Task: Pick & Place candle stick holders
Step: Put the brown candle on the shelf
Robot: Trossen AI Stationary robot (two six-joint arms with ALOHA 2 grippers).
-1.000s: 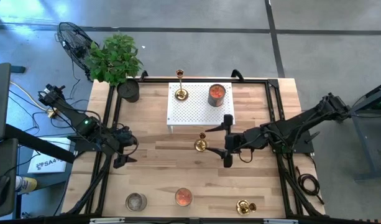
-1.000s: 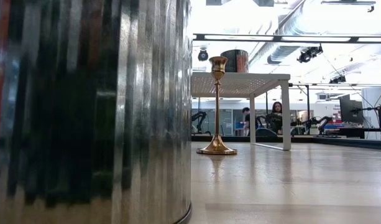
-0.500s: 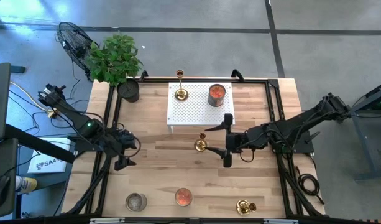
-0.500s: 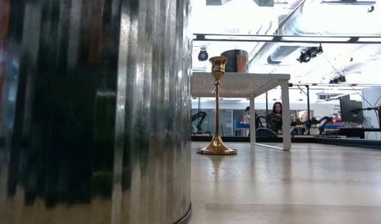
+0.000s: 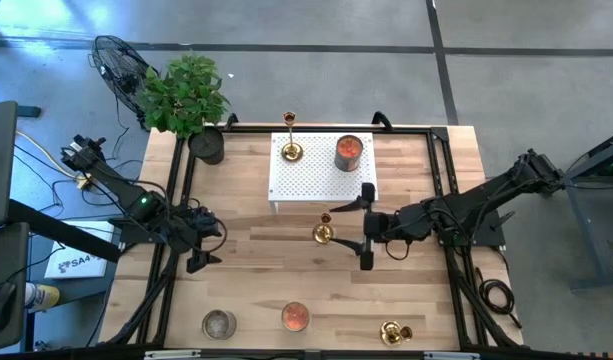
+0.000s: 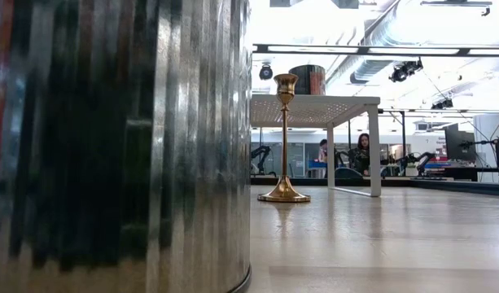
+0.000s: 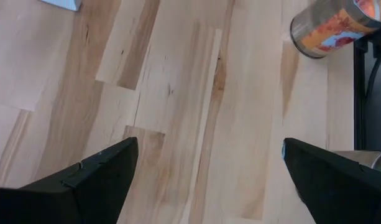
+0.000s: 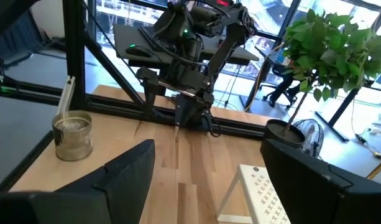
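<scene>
Wooden planks are running across the table (image 5: 286,275), and we are working over it from both sides, inside a black frame. Far centre, a white perforated riser (image 5: 321,178) is standing on the wood, probably as the raised spot for placing. On it we are seeing one gold candle stick holder (image 5: 291,150) at its left and a candle jar with an orange filling (image 5: 348,152) at its right.

We are holding the right gripper (image 5: 364,224) high over mid-table, its fingers spread part-way with nothing between them, just right of a second candle stick holder (image 5: 323,233) standing upright on the wood near the riser's front edge. That placing is suggesting an approach to grasp it. A third candle stick holder (image 5: 391,331) is waiting at the near edge, right of centre. We are keeping the left gripper (image 5: 198,252) parked at the left side, its jaws wide apart and empty over bare planks.

Along the near edge a grey jar (image 5: 219,324) and an orange candle jar (image 5: 295,317) are sitting. A potted plant (image 5: 186,95) is standing at the far left corner.

From table height a ribbed metal can (image 6: 119,146) is blocking the left half of the view, so we are seeing only one holder there. We cannot tell whether the third holder is standing upright or lying on its side.
</scene>
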